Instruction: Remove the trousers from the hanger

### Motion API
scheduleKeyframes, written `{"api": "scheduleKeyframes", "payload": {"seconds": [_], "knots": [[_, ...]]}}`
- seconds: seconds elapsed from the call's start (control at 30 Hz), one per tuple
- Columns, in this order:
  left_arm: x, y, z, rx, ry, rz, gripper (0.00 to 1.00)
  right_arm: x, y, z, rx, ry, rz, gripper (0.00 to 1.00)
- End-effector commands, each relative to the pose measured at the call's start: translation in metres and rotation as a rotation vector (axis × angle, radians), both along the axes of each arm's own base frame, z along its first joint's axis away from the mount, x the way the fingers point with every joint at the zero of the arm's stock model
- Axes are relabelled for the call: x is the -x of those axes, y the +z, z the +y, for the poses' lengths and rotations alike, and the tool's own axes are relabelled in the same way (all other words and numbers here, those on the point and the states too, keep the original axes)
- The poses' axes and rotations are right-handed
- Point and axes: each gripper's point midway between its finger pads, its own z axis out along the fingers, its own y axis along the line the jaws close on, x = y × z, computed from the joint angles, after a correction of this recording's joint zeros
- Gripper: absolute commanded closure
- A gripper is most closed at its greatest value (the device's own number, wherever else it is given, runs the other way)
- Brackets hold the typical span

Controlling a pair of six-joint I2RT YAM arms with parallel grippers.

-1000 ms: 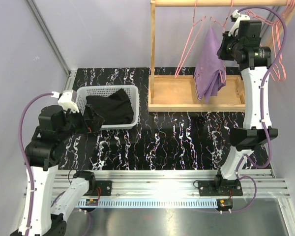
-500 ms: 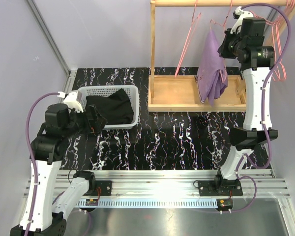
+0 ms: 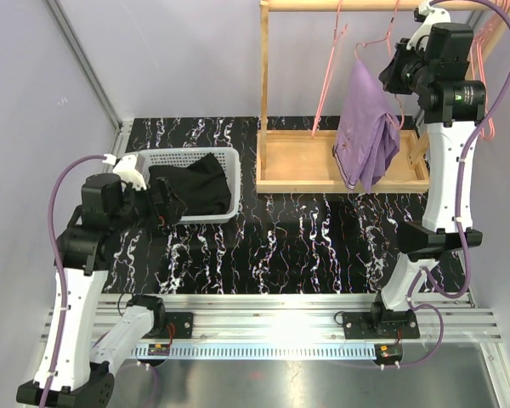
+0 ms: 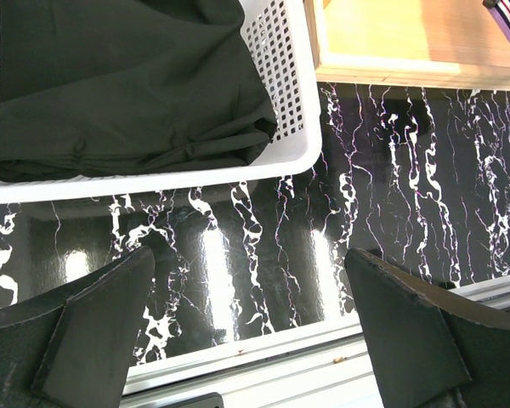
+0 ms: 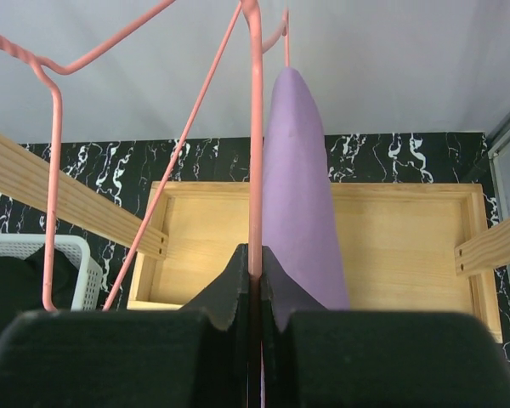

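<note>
A black table veined with white stands inside pale lilac walls, with an aluminium rail along its near edge where both arms are bolted. At the far side sits a wooden rack with a tray base and a top bar.

The right arm stands almost straight up from its base, wrist level with the top bar. The right gripper is pinched tight on the thin wire of a pink hanger, its fingers meeting with no gap around the wire. The purple trousers hang just beyond those fingers and a little to their right, draped in long folds down over the rack's tray. From above, the purple trousers hang just left of the right gripper, near the hanger.

The left arm is folded at the elbow, forearm level and well above the table. The left gripper is spread wide, its two fingers well apart and holding nothing above bare table. Just ahead of it sits a white basket, and the black trousers lie bunched inside, clear of the near rim.
</note>
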Motion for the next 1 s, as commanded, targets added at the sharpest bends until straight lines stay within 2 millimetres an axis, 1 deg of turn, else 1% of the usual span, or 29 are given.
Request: {"api": "scheduleKeyframes", "payload": {"seconds": [0.0, 0.13, 0.2, 0.23, 0.4, 0.47, 0.5, 0.53, 0.57, 0.63, 0.67, 0.7, 0.73, 0.77, 0.8, 0.83, 0.87, 0.9, 0.93, 0.97], "knots": [[-0.007, 0.029, -0.012, 0.048, -0.045, -0.088, 0.01, 0.020, 0.087, 0.002, -0.028, 0.017, -0.284, 1.00], [-0.009, 0.033, -0.021, 0.076, -0.073, -0.099, 0.01, 0.029, 0.102, 0.004, -0.034, 0.029, -0.329, 1.00], [-0.011, 0.034, -0.022, 0.070, -0.069, -0.096, 0.01, 0.036, 0.111, 0.006, -0.037, 0.044, -0.356, 1.00], [-0.014, 0.032, -0.021, 0.059, -0.060, -0.091, 0.01, 0.036, 0.116, 0.007, -0.037, 0.046, -0.376, 1.00], [-0.018, 0.034, -0.023, 0.059, -0.063, -0.085, 0.01, 0.038, 0.124, 0.008, -0.044, 0.052, -0.406, 1.00], [-0.017, 0.041, -0.029, 0.070, -0.083, -0.102, 0.01, 0.044, 0.129, 0.009, -0.062, 0.055, -0.417, 1.00], [-0.017, 0.044, -0.032, 0.075, -0.097, -0.106, 0.01, 0.053, 0.134, 0.010, -0.067, 0.059, -0.430, 1.00], [-0.015, 0.053, -0.040, 0.085, -0.127, -0.134, 0.01, 0.058, 0.137, 0.011, -0.073, 0.065, -0.436, 1.00], [-0.014, 0.058, -0.046, 0.092, -0.155, -0.149, 0.01, 0.070, 0.143, 0.012, -0.080, 0.073, -0.450, 1.00], [-0.012, 0.073, -0.062, 0.105, -0.211, -0.199, 0.01, 0.083, 0.147, 0.014, -0.089, 0.085, -0.456, 1.00], [-0.011, 0.083, -0.068, 0.112, -0.229, -0.226, 0.01, 0.094, 0.150, 0.014, -0.092, 0.085, -0.463, 1.00], [-0.009, 0.089, -0.082, 0.121, -0.276, -0.243, 0.01, 0.100, 0.152, 0.014, -0.094, 0.088, -0.464, 1.00], [-0.011, 0.094, -0.087, 0.116, -0.277, -0.259, 0.01, 0.105, 0.148, 0.014, -0.094, 0.087, -0.450, 1.00], [-0.010, 0.106, -0.093, 0.122, -0.292, -0.291, 0.01, 0.117, 0.152, 0.014, -0.098, 0.090, -0.460, 1.00], [-0.011, 0.115, -0.102, 0.127, -0.308, -0.318, 0.01, 0.123, 0.152, 0.014, -0.099, 0.093, -0.457, 1.00], [-0.010, 0.118, -0.117, 0.112, -0.326, -0.328, 0.01, 0.126, 0.145, 0.015, -0.101, 0.093, -0.431, 1.00], [-0.009, 0.124, -0.126, 0.103, -0.349, -0.348, 0.01, 0.139, 0.148, 0.015, -0.106, 0.092, -0.440, 1.00], [0.004, 0.147, -0.144, 0.133, -0.401, -0.407, 0.01, 0.146, 0.148, 0.015, -0.111, 0.096, -0.439, 1.00], [-0.003, 0.150, -0.151, 0.109, -0.368, -0.426, 0.01, 0.147, 0.139, 0.015, -0.116, 0.093, -0.412, 1.00], [0.000, 0.158, -0.160, 0.096, -0.386, -0.465, 0.01, 0.163, 0.143, 0.015, -0.125, 0.093, -0.428, 1.00]]}}
